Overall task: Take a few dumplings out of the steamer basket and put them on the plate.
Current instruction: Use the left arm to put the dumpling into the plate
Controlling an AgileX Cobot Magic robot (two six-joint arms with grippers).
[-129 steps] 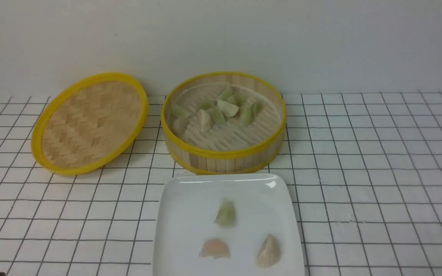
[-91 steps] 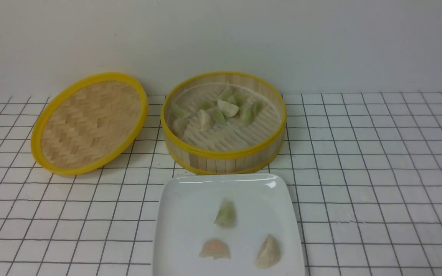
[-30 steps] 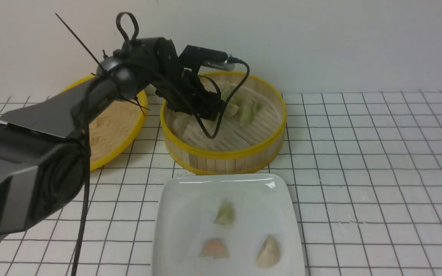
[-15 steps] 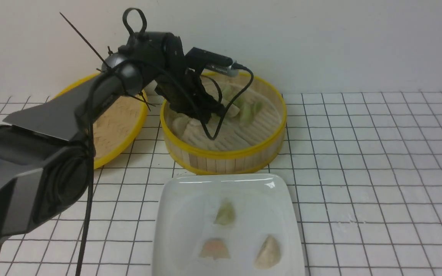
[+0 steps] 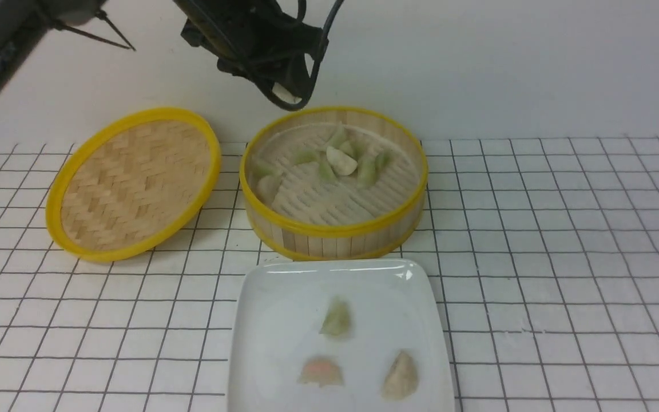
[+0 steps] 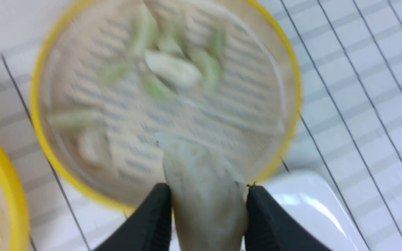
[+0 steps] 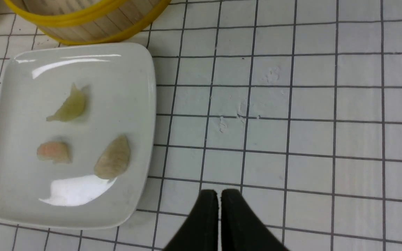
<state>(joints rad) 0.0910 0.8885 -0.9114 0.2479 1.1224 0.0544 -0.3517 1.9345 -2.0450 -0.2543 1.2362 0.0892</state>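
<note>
Above the steamer basket (image 5: 332, 232), left fingers (image 6: 152, 216) pinch a beige dumpling (image 6: 204, 195); right fingers (image 7: 206, 223) sit pressed together.

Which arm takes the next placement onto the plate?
Left. The left gripper pinches a beige dumpling, held above the steamer basket, and the plate lies next to it. The right gripper is shut, empty, over the table beside the plate.

The left pincer (image 5: 281, 86) hung high above the steamer basket (image 5: 333, 229), a pale dumpling (image 5: 279, 90) at its tip (only a sliver showed). Other dumplings (image 5: 341, 161) lay inside the basket, three more dumplings (image 5: 336, 319) sat on the white plate (image 5: 266, 309), and the lid (image 5: 133, 183) lay left on the desk (image 5: 535, 229).
</note>
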